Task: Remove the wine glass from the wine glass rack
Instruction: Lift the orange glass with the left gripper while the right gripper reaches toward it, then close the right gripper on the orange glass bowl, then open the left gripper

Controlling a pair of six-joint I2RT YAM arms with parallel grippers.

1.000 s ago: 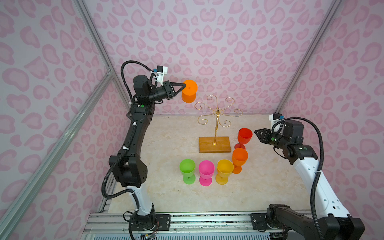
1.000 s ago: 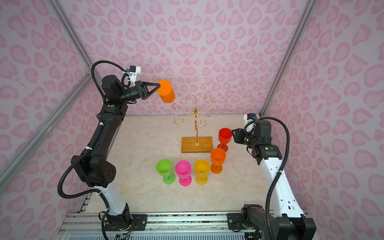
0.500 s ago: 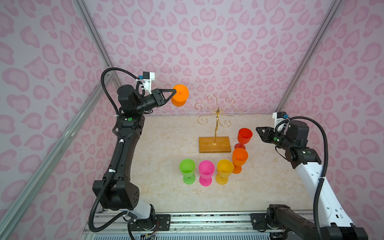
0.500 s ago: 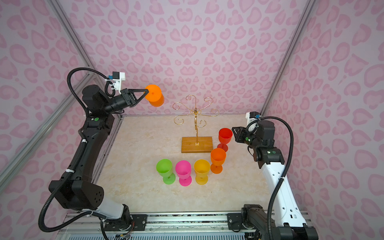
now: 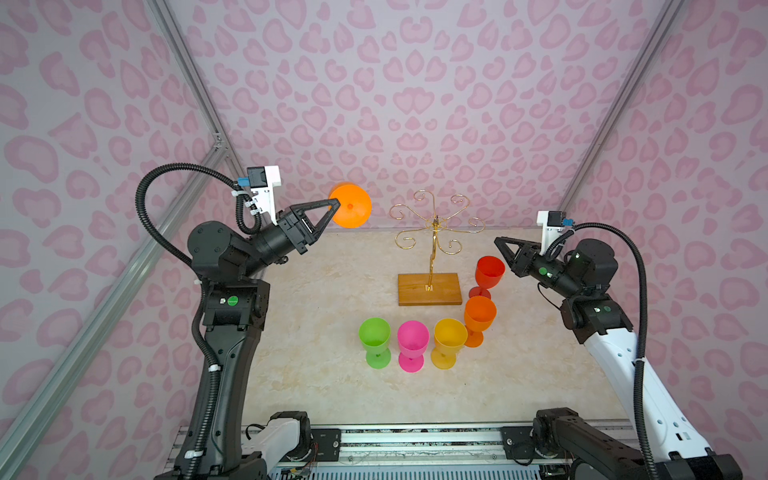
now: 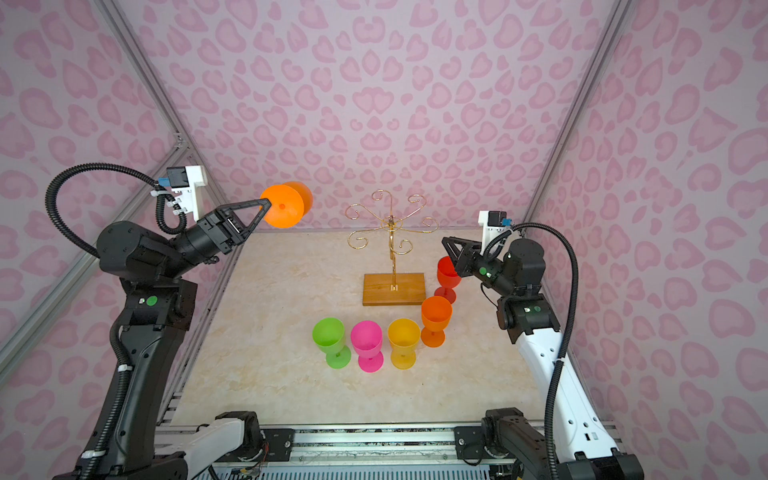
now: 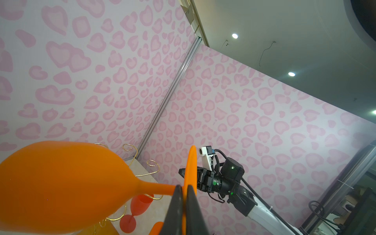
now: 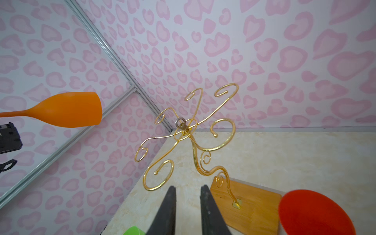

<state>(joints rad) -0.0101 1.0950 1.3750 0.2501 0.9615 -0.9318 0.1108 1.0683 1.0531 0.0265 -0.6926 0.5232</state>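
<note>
Stem grip: pinching orange wine glass point(image 5: 352, 210) sideways in closed left gripper point(image 5: 336, 204), holding it aloft, well left of wine glass rack point(image 5: 434, 232); hanging right gripper point(image 5: 498, 242) parted, empty, beside red glass point(image 5: 489, 270).

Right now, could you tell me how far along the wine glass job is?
Done: no glass hung yet; the rack stands bare, every hook empty. In hand: the left fingers pinch the orange glass by its stem, sideways in the air, clear of the rack. Left: probably passing it to the right gripper and hanging it on the rack.

Robot lab enclosure: aluminium-framed pink walls point(image 5: 415, 104)
</note>
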